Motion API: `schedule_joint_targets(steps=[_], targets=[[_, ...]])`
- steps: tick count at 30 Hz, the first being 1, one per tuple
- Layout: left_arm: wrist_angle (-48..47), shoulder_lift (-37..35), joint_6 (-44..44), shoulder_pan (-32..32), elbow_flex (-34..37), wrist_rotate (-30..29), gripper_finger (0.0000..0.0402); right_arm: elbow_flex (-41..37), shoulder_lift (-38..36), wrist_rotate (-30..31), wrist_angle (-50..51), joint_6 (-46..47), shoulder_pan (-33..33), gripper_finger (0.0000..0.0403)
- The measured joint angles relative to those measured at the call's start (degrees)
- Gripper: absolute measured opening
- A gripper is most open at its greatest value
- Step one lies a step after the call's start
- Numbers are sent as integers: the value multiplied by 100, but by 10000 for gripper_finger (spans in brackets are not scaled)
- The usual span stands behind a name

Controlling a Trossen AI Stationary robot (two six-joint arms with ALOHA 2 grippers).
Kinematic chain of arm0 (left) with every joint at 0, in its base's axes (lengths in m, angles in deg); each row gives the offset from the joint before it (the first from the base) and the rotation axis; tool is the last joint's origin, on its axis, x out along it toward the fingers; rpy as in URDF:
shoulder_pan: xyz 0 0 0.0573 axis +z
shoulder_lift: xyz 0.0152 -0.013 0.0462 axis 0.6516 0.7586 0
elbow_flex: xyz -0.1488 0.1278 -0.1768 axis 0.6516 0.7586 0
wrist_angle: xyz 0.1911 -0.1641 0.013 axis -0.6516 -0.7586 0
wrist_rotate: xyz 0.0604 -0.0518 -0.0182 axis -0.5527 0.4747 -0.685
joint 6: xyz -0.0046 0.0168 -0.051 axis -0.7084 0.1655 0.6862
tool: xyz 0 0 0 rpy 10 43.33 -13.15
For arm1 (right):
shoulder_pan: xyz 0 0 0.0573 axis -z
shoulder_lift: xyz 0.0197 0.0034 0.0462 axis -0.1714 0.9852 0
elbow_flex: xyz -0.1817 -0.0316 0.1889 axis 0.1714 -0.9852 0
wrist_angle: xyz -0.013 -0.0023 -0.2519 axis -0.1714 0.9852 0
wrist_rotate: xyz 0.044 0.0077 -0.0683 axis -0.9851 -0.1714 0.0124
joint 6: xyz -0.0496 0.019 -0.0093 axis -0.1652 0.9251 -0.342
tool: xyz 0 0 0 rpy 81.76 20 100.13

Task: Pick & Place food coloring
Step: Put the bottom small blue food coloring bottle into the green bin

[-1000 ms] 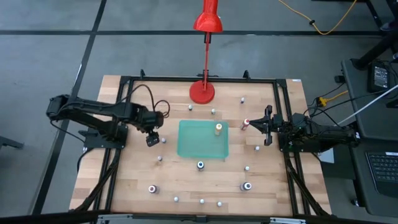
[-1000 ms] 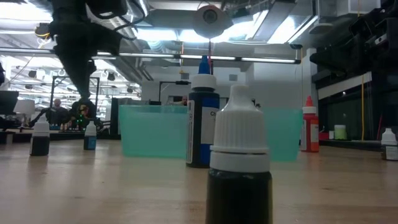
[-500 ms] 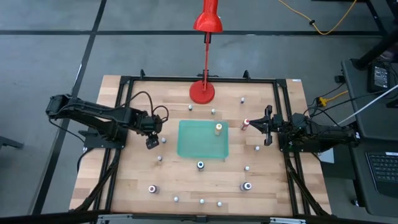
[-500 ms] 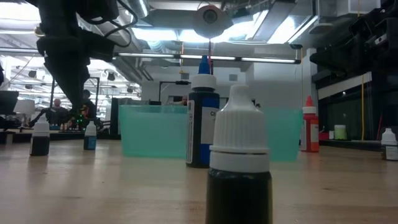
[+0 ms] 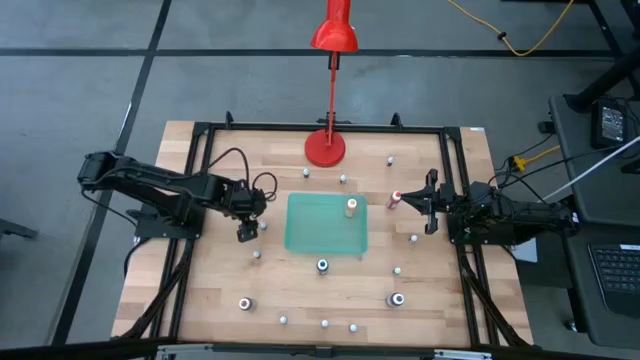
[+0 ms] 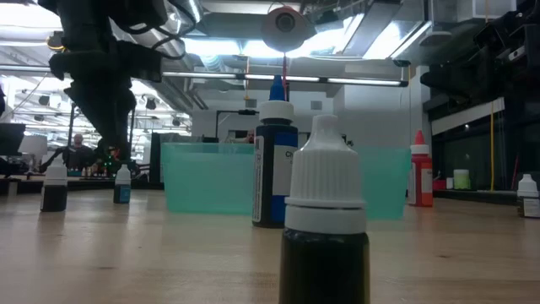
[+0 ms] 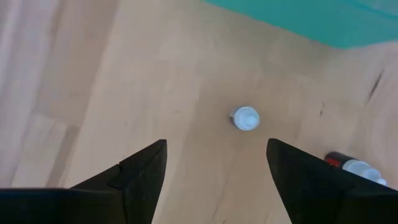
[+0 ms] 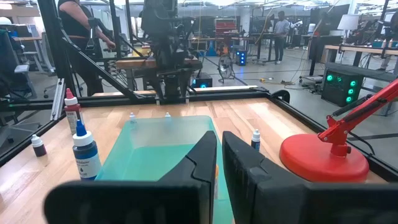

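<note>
Your left gripper (image 5: 247, 231) hangs wide open over a white-capped bottle (image 7: 245, 118) beside the teal tray's (image 5: 300, 240) left edge; your right gripper (image 5: 406, 203) waits shut, empty, near the table's right edge.

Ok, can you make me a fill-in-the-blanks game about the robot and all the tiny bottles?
1. The left gripper hangs open above a bottle with a ____ cap.
2. The tray in the middle of the table is ____ in colour.
3. The lamp with the round base is ____.
4. The right gripper is ____.

Missing words: white; green; red; shut
</note>
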Motion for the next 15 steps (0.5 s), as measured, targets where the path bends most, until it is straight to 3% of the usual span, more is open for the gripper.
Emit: schedule_joint_targets(steps=[15], targets=[[822,1082,-866,-163,4,197,272,0,2,0,2,0,-1,31]])
